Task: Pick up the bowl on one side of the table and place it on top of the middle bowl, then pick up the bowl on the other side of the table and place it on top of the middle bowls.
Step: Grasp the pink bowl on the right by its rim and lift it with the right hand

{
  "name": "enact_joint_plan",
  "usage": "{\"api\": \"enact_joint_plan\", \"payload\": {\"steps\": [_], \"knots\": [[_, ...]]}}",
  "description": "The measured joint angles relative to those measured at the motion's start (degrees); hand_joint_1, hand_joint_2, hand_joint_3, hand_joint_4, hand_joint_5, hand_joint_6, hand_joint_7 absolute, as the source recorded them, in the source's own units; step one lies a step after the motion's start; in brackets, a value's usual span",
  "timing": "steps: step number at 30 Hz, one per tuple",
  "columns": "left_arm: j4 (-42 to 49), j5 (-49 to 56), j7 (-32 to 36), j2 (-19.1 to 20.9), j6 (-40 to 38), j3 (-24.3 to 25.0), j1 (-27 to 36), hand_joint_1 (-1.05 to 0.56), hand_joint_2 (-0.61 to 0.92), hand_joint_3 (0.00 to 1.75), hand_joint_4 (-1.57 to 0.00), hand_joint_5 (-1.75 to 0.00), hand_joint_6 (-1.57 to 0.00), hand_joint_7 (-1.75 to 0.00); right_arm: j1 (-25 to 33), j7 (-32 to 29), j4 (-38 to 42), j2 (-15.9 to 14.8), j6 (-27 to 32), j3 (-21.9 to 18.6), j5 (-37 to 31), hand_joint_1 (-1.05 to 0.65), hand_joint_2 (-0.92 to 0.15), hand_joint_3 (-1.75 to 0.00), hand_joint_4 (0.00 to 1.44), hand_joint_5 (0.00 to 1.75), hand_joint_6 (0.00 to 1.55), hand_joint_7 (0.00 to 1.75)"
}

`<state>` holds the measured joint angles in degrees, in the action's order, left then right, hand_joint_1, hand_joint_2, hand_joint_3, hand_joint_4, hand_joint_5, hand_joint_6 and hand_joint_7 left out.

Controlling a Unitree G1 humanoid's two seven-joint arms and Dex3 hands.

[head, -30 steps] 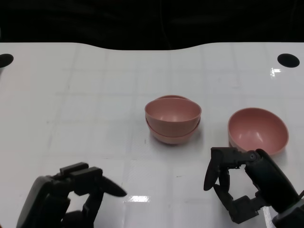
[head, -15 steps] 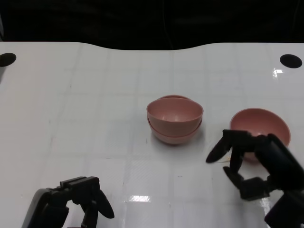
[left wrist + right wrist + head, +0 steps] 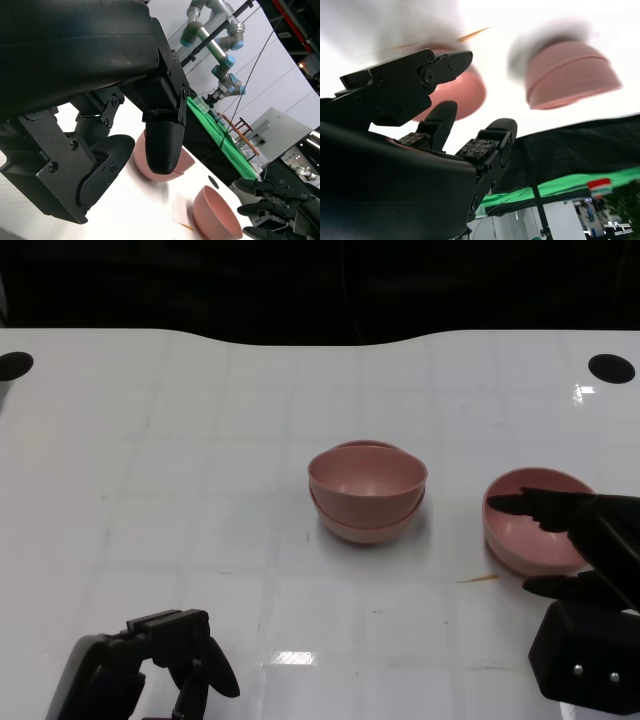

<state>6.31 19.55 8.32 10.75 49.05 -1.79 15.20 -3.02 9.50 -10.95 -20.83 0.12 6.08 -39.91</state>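
Two pink bowls sit nested as a stack in the middle of the white table. A single pink bowl stands to its right. My right hand is at that bowl, one finger reaching over its rim and the thumb low beside its near side, fingers apart and holding nothing. The right wrist view shows this bowl, blurred, just beyond the fingertips, with the stack further off. My left hand hangs low at the near left, holding nothing. The left wrist view shows the stack and the side bowl.
Round black holes mark the table's far corners. A small orange streak lies on the table by the right bowl. Beyond the far edge it is dark. A grey robot arm stands in the background of the left wrist view.
My right hand has moved forward and to the right, up to the single bowl, with its fingers now spread about the rim. My left hand has stayed about where it was.
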Motion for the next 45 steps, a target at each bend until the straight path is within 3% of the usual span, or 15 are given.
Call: {"api": "enact_joint_plan", "payload": {"steps": [8, 16, 23, 30, 32, 33, 35, 37, 39, 40, 41, 43, 45], "knots": [[0.0, 0.0, 0.0, 0.1, 0.0, 0.0, -0.1, 0.03, 0.23, 1.61, -0.89, -1.71, -0.88, -1.45, -4.0, 2.7, 3.4, -3.6, 4.0, 4.3, -8.1, -0.38, -0.79, 0.00, 0.48, 0.25, 0.48, 0.01], [0.0, 0.1, -0.1, 0.2, 0.1, 0.0, -0.2, 0.02, 0.22, 1.61, -0.89, -1.72, -0.88, -1.46, -9.5, 5.7, 11.2, -4.3, 6.2, 8.8, -10.2, -0.42, -0.84, -0.01, 0.51, 0.14, 0.47, 0.01], [-0.1, -0.4, -0.3, 0.2, 0.1, 0.0, 0.2, 0.01, 0.23, 1.62, -0.88, -1.72, -0.87, -1.46, -13.7, 4.0, 21.3, -4.4, 6.0, 13.4, -12.5, -0.41, -0.86, -0.01, 0.56, 0.10, 0.49, 0.01], [-0.2, -0.6, -0.3, 0.3, 0.1, -0.1, 0.3, 0.00, 0.23, 1.64, -0.88, -1.72, -0.87, -1.45, -17.7, 2.8, 28.9, -4.4, 3.4, 15.9, -11.8, -0.26, -0.92, -0.02, 0.79, 0.13, 0.63, 0.05], [-0.2, -0.6, -0.3, 0.3, 0.1, -0.1, 0.3, 0.00, 0.22, 1.63, -0.88, -1.72, -0.87, -1.44, -18.6, 0.7, 30.9, -4.4, 1.9, 16.3, -11.5, -0.20, -0.92, -0.04, 1.01, 0.21, 0.81, 0.10], [-0.2, -0.6, -0.3, 0.3, 0.1, -0.1, 0.3, -0.01, 0.22, 1.63, -0.88, -1.71, -0.87, -1.44, -19.0, -1.0, 32.1, -4.4, 0.7, 16.4, -11.3, -0.17, -0.92, -0.03, 1.06, 0.41, 0.93, 0.09], [-0.2, -0.6, -0.3, 0.4, 0.1, -0.1, 0.3, 0.00, 0.22, 1.63, -0.88, -1.71, -0.87, -1.44, -19.6, -6.8, 35.1, -4.3, -3.1, 16.4, -10.3, -0.10, -0.90, -0.01, 1.00, 1.15, 1.20, 0.08], [-0.2, -0.8, -0.3, 0.5, 0.1, -0.1, 0.3, 0.00, 0.22, 1.62, -0.88, -1.71, -0.87, -1.44, -20.0, -12.2, 37.8, -4.3, -7.1, 16.5, -9.6, -0.10, -0.92, -0.02, 0.96, 1.47, 1.29, 0.07], [-0.2, -0.8, -0.3, 0.6, 0.1, -0.1, 0.3, -0.01, 0.23, 1.61, -0.87, -1.71, -0.87, -1.44, -20.7, -14.9, 39.6, -4.3, -9.1, 16.6, -9.4, -0.09, -0.92, -0.04, 0.89, 1.63, 1.33, 0.12], [-0.2, -0.8, -0.3, 0.6, 0.1, -0.2, 0.3, -0.01, 0.23, 1.61, -0.87, -1.71, -0.87, -1.44, -21.2, -15.6, 40.4, -4.3, -9.7, 16.7, -9.3, -0.10, -0.92, -0.04, 0.86, 1.68, 1.31, 0.22], [-0.2, -0.8, -0.3, 0.6, 0.1, -0.2, 0.3, -0.01, 0.23, 1.61, -0.87, -1.72, -0.87, -1.44, -21.5, -16.1, 41.0, -4.4, -10.1, 16.8, -9.3, -0.09, -0.92, -0.03, 0.82, 1.72, 1.08, 0.73], [-0.2, -0.8, -0.3, 0.6, 0.1, -0.2, 0.3, 0.00, 0.24, 1.61, -0.87, -1.72, -0.87, -1.44, -22.1, -17.2, 41.8, -4.4, -10.7, 16.8, -9.3, -0.07, -0.89, -0.01, 0.83, 1.74, 0.86, 1.26], [-0.2, -0.8, -0.3, 0.6, 0.1, -0.3, 0.3, -0.01, 0.24, 1.60, -0.87, -1.71, -0.87, -1.44, -22.3, -19.4, 42.6, -4.5, -11.4, 16.9, -9.6, -0.09, -0.89, -0.01, 0.85, 1.74, 0.79, 1.39]]}}
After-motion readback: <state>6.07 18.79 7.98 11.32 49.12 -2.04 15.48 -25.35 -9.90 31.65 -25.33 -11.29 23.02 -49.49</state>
